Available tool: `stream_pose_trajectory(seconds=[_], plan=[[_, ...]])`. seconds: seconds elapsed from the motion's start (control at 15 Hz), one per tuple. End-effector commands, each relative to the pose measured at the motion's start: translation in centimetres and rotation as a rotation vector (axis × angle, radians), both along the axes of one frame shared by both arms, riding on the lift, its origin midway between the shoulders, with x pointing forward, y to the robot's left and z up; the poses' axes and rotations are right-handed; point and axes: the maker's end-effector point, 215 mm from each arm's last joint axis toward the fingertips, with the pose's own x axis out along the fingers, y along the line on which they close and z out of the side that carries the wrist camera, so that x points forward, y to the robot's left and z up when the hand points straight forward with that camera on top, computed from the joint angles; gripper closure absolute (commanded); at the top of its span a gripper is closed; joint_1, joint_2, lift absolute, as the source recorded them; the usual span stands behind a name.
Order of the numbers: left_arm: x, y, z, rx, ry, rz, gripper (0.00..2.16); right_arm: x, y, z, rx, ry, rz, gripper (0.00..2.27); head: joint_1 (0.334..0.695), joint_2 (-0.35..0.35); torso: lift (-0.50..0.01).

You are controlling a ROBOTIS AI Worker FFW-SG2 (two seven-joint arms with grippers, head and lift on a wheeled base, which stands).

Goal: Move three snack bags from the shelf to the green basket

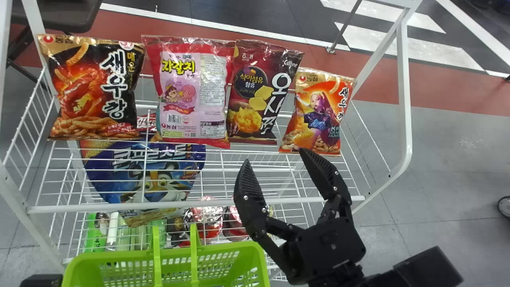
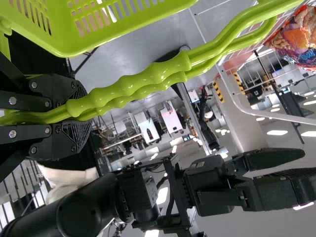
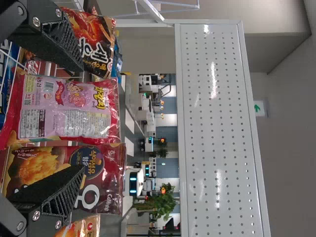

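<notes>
shelf (image 1: 405, 79): white, wire — snack bags side by side on the upper level, no snack bag off it.
basket (image 1: 223, 248): green, low before the shelf, toward the robot's left.
pink bag (image 1: 191, 91): beyond the right fingertips and a little to the left; in the right wrist view it lies between the spread fingers. long axis upright, jaws parted sideways across its width — likely the next grasp.
maroon bag (image 1: 259, 91): close by on pink's right; one finger overlaps it in the right wrist view, so it could be snagged.
right gripper (image 1: 275, 156): open, short of the bags, the nearer one.
left gripper (image 2: 81, 117): closed on the handles (image 2: 128, 85) of the basket.
snack bags on the upper level: four — black bag (image 1: 95, 87), pink, maroon, orange bag (image 1: 318, 115).
blue bag (image 1: 159, 175), below: one.
baskets: one.
handles: two.
grippers: two.
bags still owed: three.
</notes>
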Motion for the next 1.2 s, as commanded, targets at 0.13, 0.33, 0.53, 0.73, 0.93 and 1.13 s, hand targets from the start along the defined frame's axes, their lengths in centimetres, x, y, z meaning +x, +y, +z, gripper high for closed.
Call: stream_pose_trajectory(seconds=[0.13,0.33,0.53,0.73,0.93,1.13], plan=[[-0.1,-0.1,0.3,-0.005,-0.003,0.002,1.7,0.0,0.0,0.1,-0.001,-0.003,0.003,0.13,0.695,-0.35,-0.047],[-0.1,0.0,0.2,-0.004,-0.002,0.003,1.7,0.0,0.0,0.1,0.001,-0.009,0.003,0.13,0.695,-0.35,-0.047],[-0.3,0.0,0.2,-0.004,0.001,0.002,1.7,0.1,0.0,-0.1,0.003,-0.007,0.003,0.13,0.695,-0.35,-0.047],[-0.4,0.0,0.2,-0.007,0.003,0.0,1.7,0.1,0.0,-0.2,0.002,-0.013,0.004,0.12,0.695,-0.35,-0.047],[-0.4,-0.2,0.4,-0.014,0.002,-0.001,1.7,1.0,0.1,-1.1,0.005,-0.011,0.004,0.12,0.695,-0.35,-0.047],[-0.6,-0.3,0.4,-0.014,0.001,-0.005,1.7,3.7,2.0,-2.4,-0.002,-0.008,0.038,0.12,0.695,-0.35,-0.047]])
